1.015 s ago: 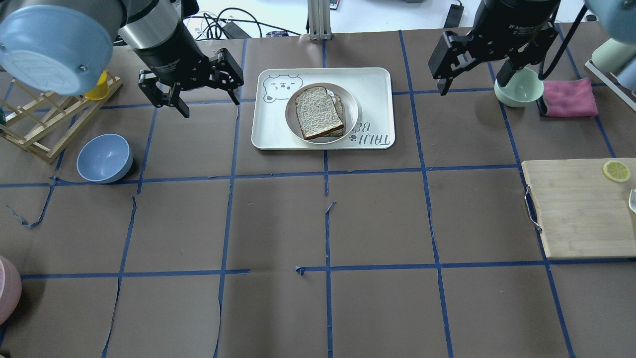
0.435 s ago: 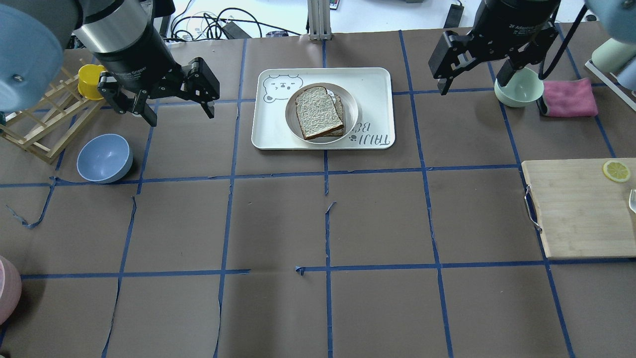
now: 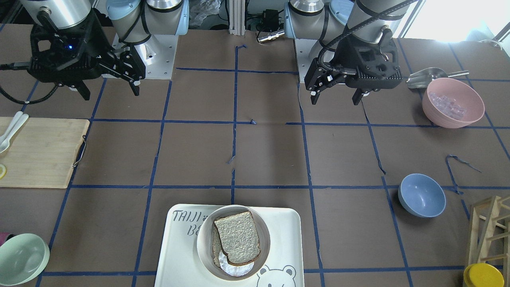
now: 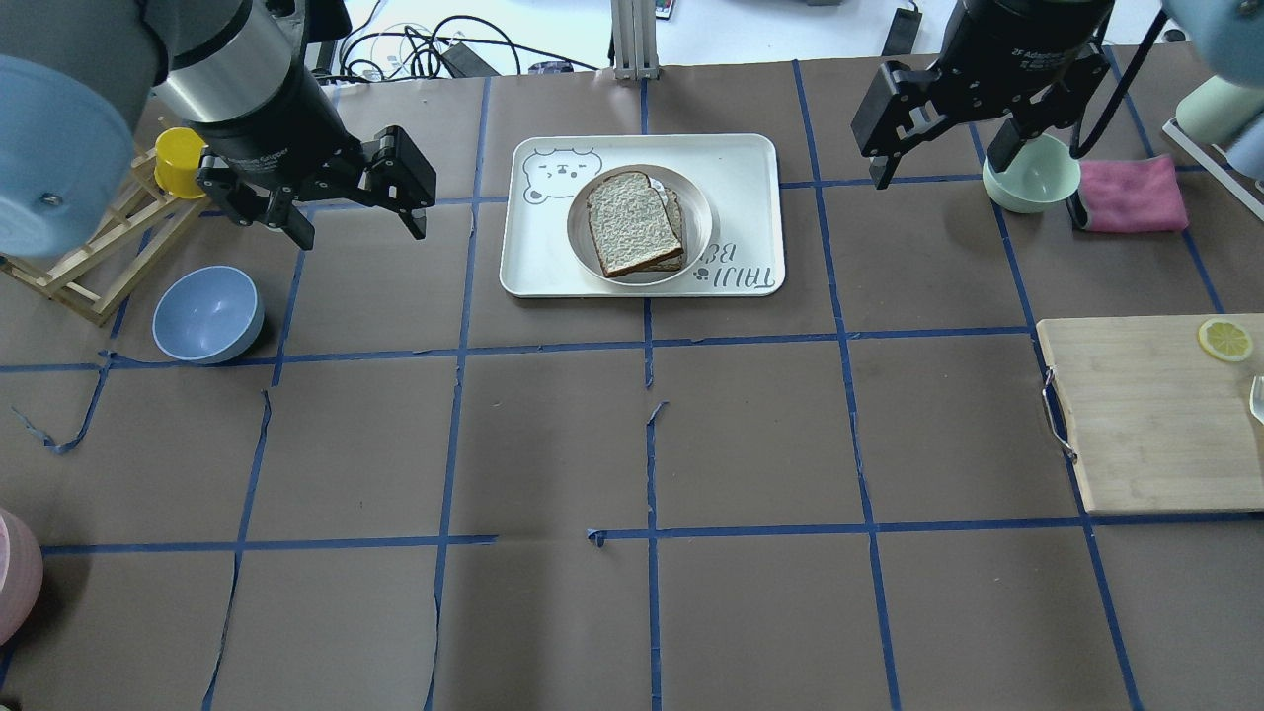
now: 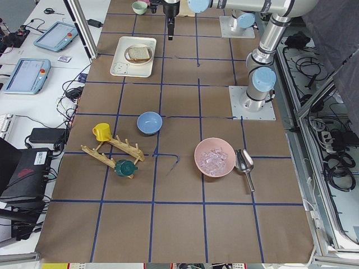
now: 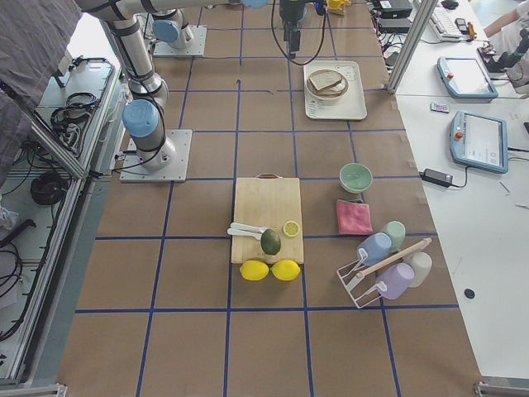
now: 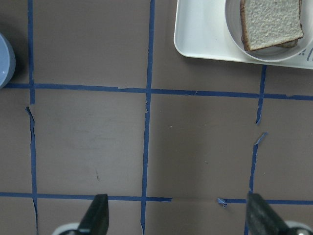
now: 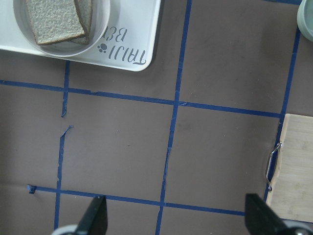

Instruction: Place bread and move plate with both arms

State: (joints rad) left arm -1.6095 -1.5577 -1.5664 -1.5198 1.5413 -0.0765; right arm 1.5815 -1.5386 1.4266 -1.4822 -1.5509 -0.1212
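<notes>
The left arm's black two-finger gripper [image 4: 360, 234] is backing away from the rectangular cream tray with the bear print [image 4: 750, 163]. A second ago it was hanging just off the tray's left edge. Now it is sitting farther out on that side over bare brown paper, and it is barely drifting any more. Its fingers are standing spread wide and carrying nothing. The right arm's black gripper [image 4: 938, 168] is keeping its post off the tray's right side, likewise splayed and empty.

The thick grey-white bread slice with the dark brown crust [image 4: 632, 222] is lying flat in the round cream-white shallow plate [image 4: 699, 212], which is resting in the middle of the tray; neither is shifting. A second slice [image 4: 675, 227] is peeking out from beneath it.

With the bread sitting in the plate and the arms clear of it, the placing is looking finished.

The bread is showing a porous, speckled crumb that looks soft, with a firmer-looking dark rind and one rounded end. The plate is looking smooth and hard, its raised rim offering a thin lip. The tray is looking matt, with rounded corners and a low edge.
</notes>
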